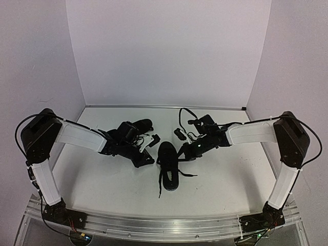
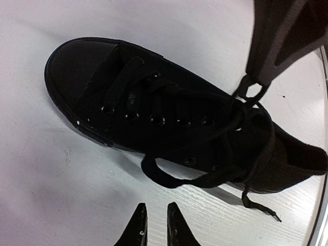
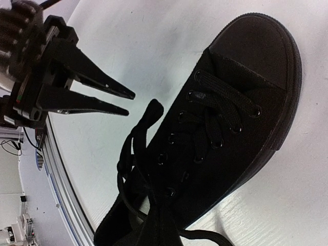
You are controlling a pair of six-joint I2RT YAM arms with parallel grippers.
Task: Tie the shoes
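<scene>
One black shoe (image 2: 169, 123) lies on the white table (image 1: 230, 174), and the overhead camera shows it pointing its toe away from the arm bases, with lace ends trailing off its heel end. Only the left wrist camera shows the hold clearly. There the right gripper (image 2: 259, 77) comes down over the shoe's ankle end with its jaws pressed together on a small loop of lace (image 2: 253, 101). That strand runs taut back to the upper eyelets. The right wrist camera shows the lacing from the other side, toe away from it, but its own fingertips sit low in the frame against the dark ankle of the shoe, and the pinch cannot be made out there. The left gripper (image 2: 156, 207) hangs just beside the shoe's flank, near a slack loop of lace that lies on the table. Its two pointed fingers are a narrow gap apart and have hold of nothing. The right wrist view confirms that gap from the side. It also shows the table's metal edge rail (image 3: 61, 169) beyond the shoe's heel. The overhead camera alone takes in a dark shape (image 1: 141, 124) beyond the left wrist, on the same side as the shoe's toe. It may be the other shoe, but the arm hides too much to tell.
</scene>
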